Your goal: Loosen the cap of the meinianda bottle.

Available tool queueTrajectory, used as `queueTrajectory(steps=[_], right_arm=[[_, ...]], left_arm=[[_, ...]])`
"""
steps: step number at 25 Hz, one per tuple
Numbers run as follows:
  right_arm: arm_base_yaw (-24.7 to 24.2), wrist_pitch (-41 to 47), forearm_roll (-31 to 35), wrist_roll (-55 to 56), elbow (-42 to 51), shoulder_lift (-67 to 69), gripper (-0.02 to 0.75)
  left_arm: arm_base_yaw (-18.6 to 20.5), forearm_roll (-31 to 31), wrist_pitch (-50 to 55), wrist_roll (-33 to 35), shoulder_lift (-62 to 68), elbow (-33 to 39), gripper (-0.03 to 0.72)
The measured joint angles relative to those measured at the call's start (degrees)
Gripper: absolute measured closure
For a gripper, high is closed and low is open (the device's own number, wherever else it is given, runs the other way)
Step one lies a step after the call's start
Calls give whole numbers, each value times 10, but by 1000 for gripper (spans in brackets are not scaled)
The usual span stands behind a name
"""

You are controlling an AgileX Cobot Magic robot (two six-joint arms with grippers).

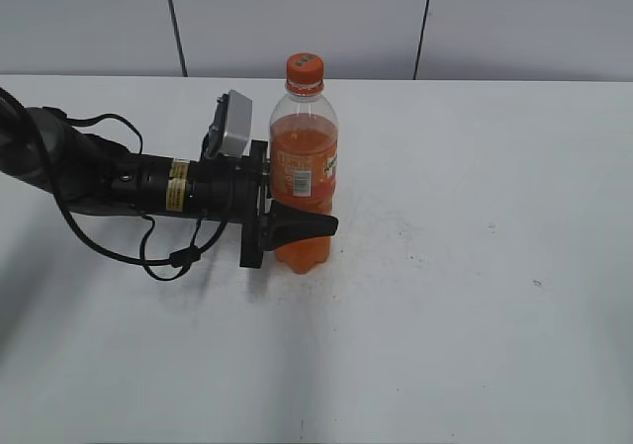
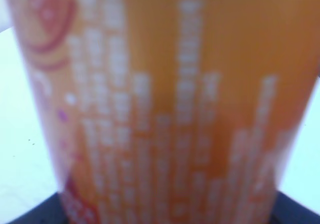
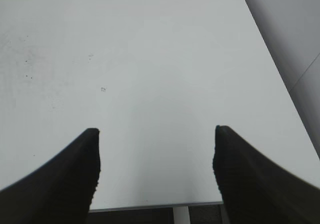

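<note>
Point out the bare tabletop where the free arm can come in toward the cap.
The table lies bare right of the meinianda bottle and in front of it. Left is crowded: the left gripper clasps the bottle. The cap is clear above. The right gripper is open over bare table.

Above cap: open. My left tool blocks bottle flank; right-hand worktop bare.

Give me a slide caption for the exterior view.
Left gripper clamps the upright meinianda bottle on the white table; cap still on.
</note>
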Motion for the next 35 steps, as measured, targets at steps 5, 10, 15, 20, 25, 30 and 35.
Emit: queueTrajectory(steps=[5,10,15,20,25,30,35], right_arm=[[0,0,1,-2,0,0,207],[0,1,17,-8,-12,24,207],[0,4,15,-2,-38,170,207],[0,3,18,1,-114,361,207],[0,-40,19,1,-205,535,207],[0,-71,31,16,-252,636,208],[0,-22,32,35,-338,715,238]], left_arm=[[0,0,-1,0,0,0,291],[0,1,-1,0,0,0,291],[0,1,-1,0,0,0,291],[0,1,-1,0,0,0,291],[0,0,-1,0,0,0,291],[0,0,-2,0,0,0,291],[0,-1,-2,-1,0,0,291]])
